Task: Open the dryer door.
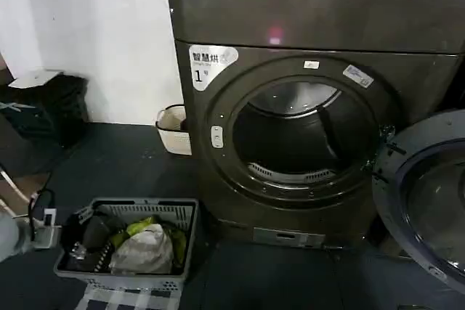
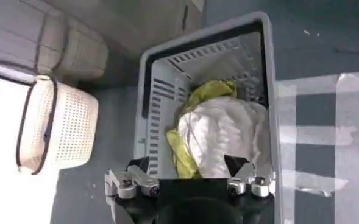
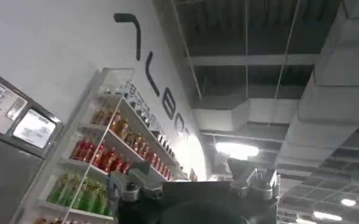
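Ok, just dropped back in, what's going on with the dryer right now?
The dryer door is already swung open to the right of the dryer, with the drum mouth exposed. Neither gripper touches it. The left gripper hangs open above the laundry basket of clothes on the floor. The right gripper points up toward the ceiling, open and holding nothing.

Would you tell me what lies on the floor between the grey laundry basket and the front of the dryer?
In the head view, the stretch between the laundry basket and the dryer is bare dark floor.
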